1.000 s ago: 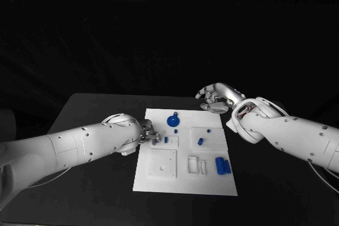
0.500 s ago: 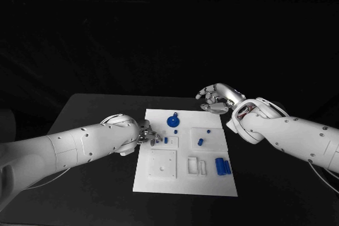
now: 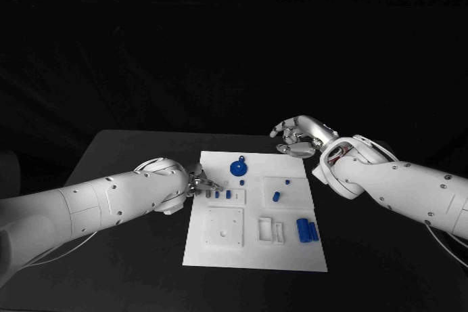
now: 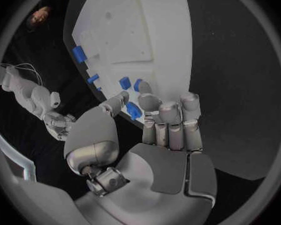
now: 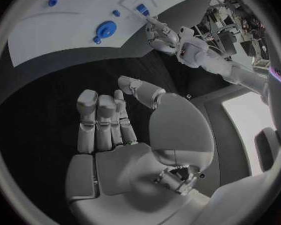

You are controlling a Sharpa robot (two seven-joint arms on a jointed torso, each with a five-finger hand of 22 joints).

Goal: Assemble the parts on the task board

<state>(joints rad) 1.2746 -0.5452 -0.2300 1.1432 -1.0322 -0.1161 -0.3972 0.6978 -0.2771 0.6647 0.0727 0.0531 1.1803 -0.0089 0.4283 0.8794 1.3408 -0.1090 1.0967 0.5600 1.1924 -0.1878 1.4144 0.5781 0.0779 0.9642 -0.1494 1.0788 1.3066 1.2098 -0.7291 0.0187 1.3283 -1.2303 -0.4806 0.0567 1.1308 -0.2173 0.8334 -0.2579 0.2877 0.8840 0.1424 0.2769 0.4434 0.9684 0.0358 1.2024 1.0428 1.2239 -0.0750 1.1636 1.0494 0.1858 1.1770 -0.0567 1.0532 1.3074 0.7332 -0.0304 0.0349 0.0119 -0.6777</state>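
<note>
Head view: the task board (image 3: 255,248) lies flat at the middle of the black table (image 3: 127,149), with the blue parts spread over its far half and right side. A round blue part (image 3: 238,167) sits near the board's far edge, a small blue peg (image 3: 276,195) stands in the recessed panel right of centre, and 2 blue cylinders (image 3: 307,229) lie side by side near the right edge. The left hand (image 3: 202,185) is at the board's left edge. Left wrist view: its fingers (image 4: 170,116) are partly open above the board with nothing held, and small blue blocks stand on the board just beneath the fingertips. The right hand (image 3: 297,137) hangs above the table just beyond the board's far right corner, apart from every part. Right wrist view: its fingers (image 5: 103,120) are partly curled and side by side, with nothing held.
</note>
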